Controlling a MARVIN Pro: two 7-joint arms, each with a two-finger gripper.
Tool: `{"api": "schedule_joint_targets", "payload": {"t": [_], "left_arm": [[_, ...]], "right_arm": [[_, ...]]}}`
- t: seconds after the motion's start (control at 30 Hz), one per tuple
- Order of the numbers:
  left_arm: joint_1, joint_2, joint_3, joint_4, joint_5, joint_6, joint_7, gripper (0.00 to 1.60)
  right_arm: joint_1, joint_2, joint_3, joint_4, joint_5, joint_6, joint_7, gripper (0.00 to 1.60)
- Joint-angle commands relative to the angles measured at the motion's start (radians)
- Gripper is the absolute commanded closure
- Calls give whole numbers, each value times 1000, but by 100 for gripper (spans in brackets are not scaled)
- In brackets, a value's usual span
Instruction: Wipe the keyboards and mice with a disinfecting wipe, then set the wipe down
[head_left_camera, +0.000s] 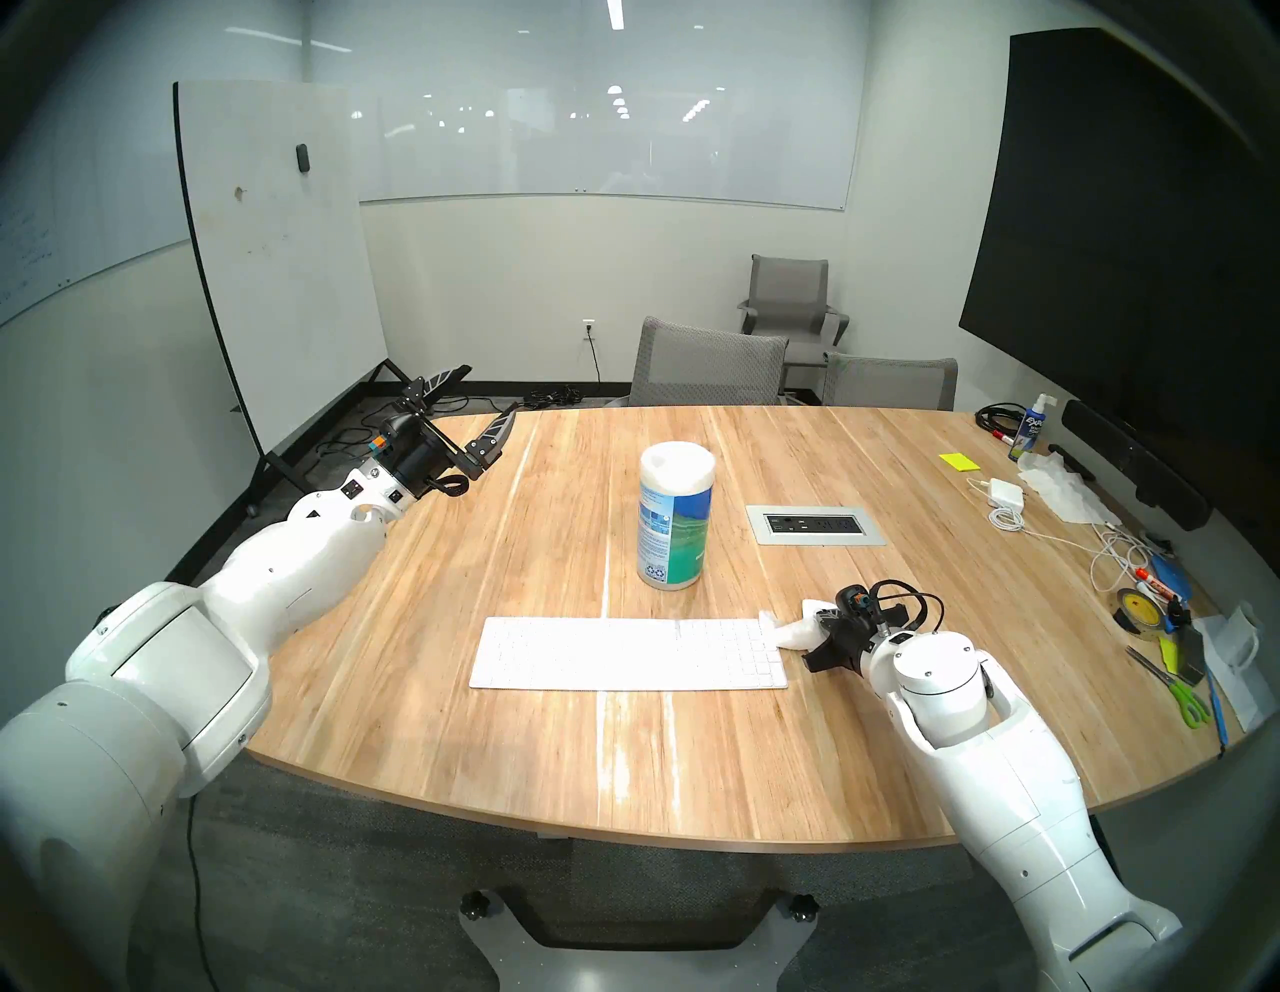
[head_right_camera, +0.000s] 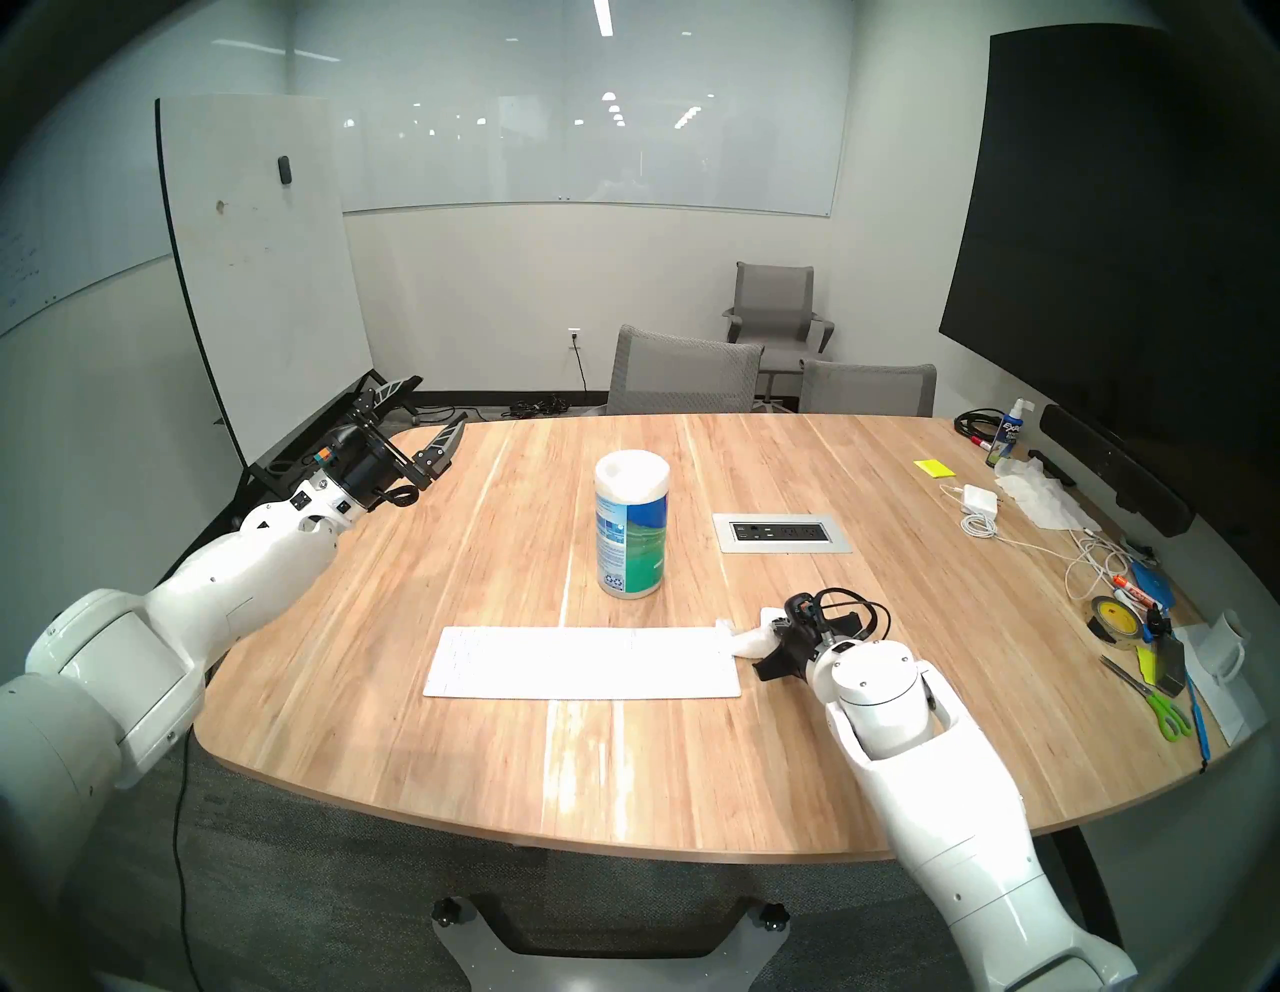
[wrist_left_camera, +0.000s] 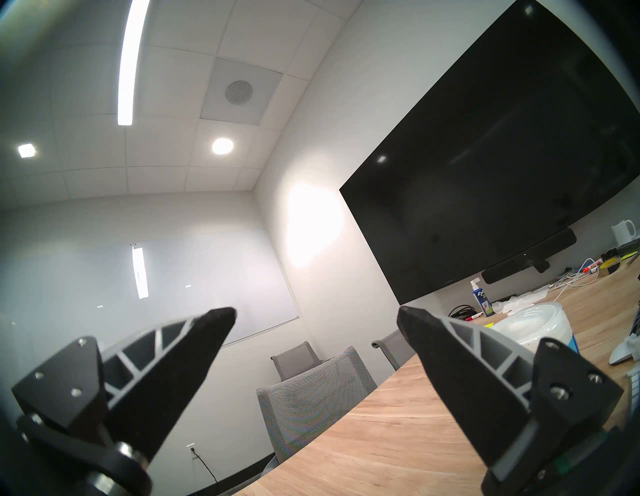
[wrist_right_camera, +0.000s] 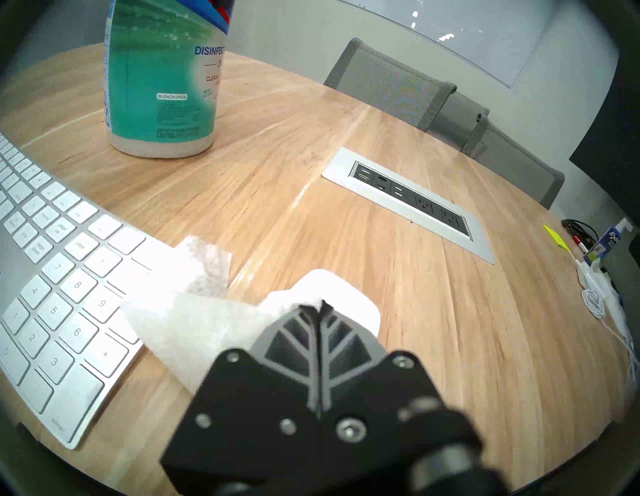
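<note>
While the right gripper (wrist_right_camera: 320, 306) has its fingers pressed together on the wipe (wrist_right_camera: 194, 311), pinching a bunched corner of it, the rest of the sheet trails off toward the keyboard (head_left_camera: 627, 653) and drapes over the number-pad corner farthest from the robot. So the wipe is out and in hand, and it's touching the keyboard at that one end.

Where the mouse (wrist_right_camera: 349, 294) sits is a bit tricky: in the right wrist view there's a smooth white rounded shape right under the fingertips, just beside the keyboard's number-pad end, and I'm reading that as the mouse with the wipe lying over part of it. From the head views it's mostly hidden by the wipe and the gripper.

My guess on progress: somewhere in the wiping stage. I can't tell from the pictures whether the keyboard has been gone over already; no wet sheen or streaks show on the keys. If the mouse is being wiped now, what's left is finishing it and setting the wipe down on the table (head_left_camera: 762, 748).

Over at the far-left table edge, well away from the keyboard, the left gripper (wrist_left_camera: 317, 313) hangs with its fingers spread wide and nothing in them. The wipes canister (head_left_camera: 675, 516) stands upright behind the keyboard.
</note>
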Motion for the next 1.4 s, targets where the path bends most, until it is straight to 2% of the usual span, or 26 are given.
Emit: {"api": "schedule_joint_targets", "payload": {"t": [0.0, 0.2, 0.7, 1.03, 1.37], "left_arm": [[-21, 1, -8, -7, -2, 0, -3, 0], [-21, 1, -9, -6, -2, 0, -3, 0], [-21, 1, -9, -6, -1, 0, -4, 0], [-21, 1, -10, -6, -1, 0, -3, 0], [-21, 1, -10, -7, 0, 0, -3, 0]], "right_arm": [[30, 5, 11, -16, 1, -1, 3, 160], [12, 18, 23, -33, 3, 1, 13, 160], [-49, 93, 59, -72, 25, -11, 105, 160], [-76, 116, 87, -84, 32, -27, 135, 160], [-116, 163, 133, -128, 60, -39, 207, 160]]}}
